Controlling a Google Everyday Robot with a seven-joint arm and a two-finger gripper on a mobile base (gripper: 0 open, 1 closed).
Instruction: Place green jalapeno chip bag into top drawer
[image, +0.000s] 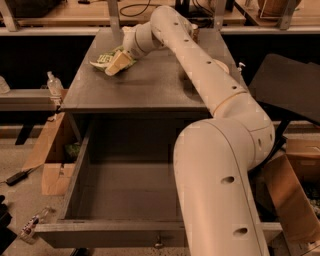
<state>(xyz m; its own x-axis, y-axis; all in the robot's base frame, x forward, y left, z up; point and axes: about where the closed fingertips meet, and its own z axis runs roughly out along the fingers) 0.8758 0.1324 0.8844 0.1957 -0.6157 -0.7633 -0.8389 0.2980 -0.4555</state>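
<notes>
The green jalapeno chip bag (104, 59) lies crinkled on the grey cabinet top (145, 90), at its far left. My gripper (118, 63) is open just above the bag's right end, covering part of it. The bag rests on the surface. The top drawer (75, 175) is pulled wide open below the cabinet top, with a small metal knob (159, 244) on its front panel. What shows of its inside holds nothing. My pale arm runs from the lower right across the drawer's right side and the cabinet top, hiding them.
A pale bowl's edge (223, 65) shows behind my arm at the cabinet's right. A clear bottle (54, 83) stands on a ledge to the left. Open cardboard boxes sit on the floor at left (50, 160) and right (295, 195). A black panel (290, 85) leans at right.
</notes>
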